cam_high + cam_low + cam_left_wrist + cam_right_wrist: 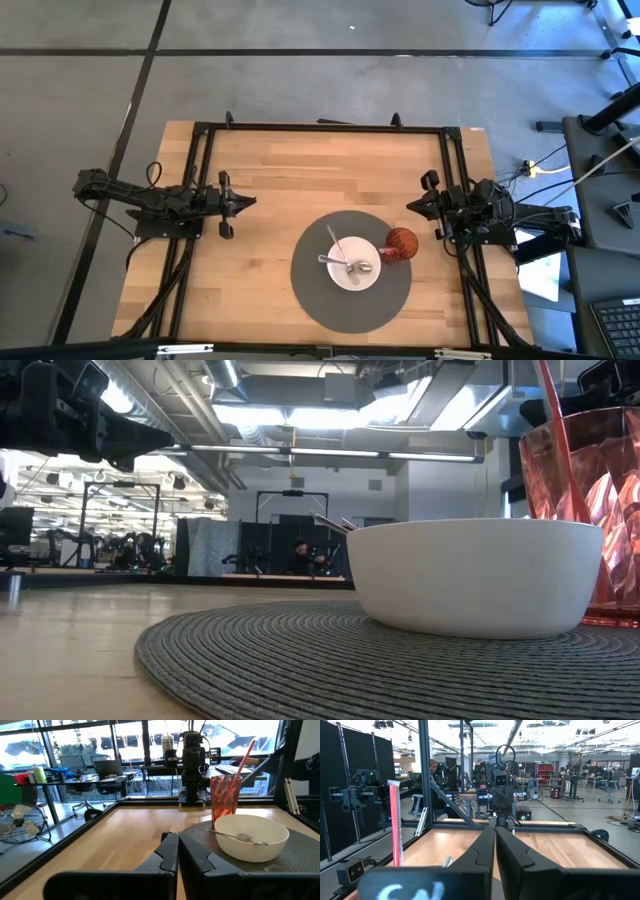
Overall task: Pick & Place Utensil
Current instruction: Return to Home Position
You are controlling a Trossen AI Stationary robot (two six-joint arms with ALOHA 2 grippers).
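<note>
The white bowl (366, 281) is seen on a round grey placemat (310, 290), at about 5 o'clock from the middle of the wooden counter (280, 170). Two silver utensils are lying in it. The spoon (243, 838) is rested across the bowl's bottom. A long handle (335, 242) is leaned over the rim toward 11 o'clock and is taken to be the fork, though its tines cannot be made out. A red cup (400, 245) with a straw (245, 757) is stood just beside the bowl at 2 o'clock, also on the placemat. No loose utensil is seen elsewhere on the counter, so the placing is judged to be finished.

Both arms are parked level and well above the counter at opposite edges, apparently so that the middle of the counter is left free. The left gripper (250, 202) is held at 9 o'clock and the right gripper (410, 205) at 3 o'clock, each pointed inward at the other and well apart from the bowl. In the left wrist view its fingers (167, 854) are pressed together with nothing between them. The right wrist view shows that arm's fingers (484, 845) closed in the same way and empty. Nothing is touched by either gripper.
</note>
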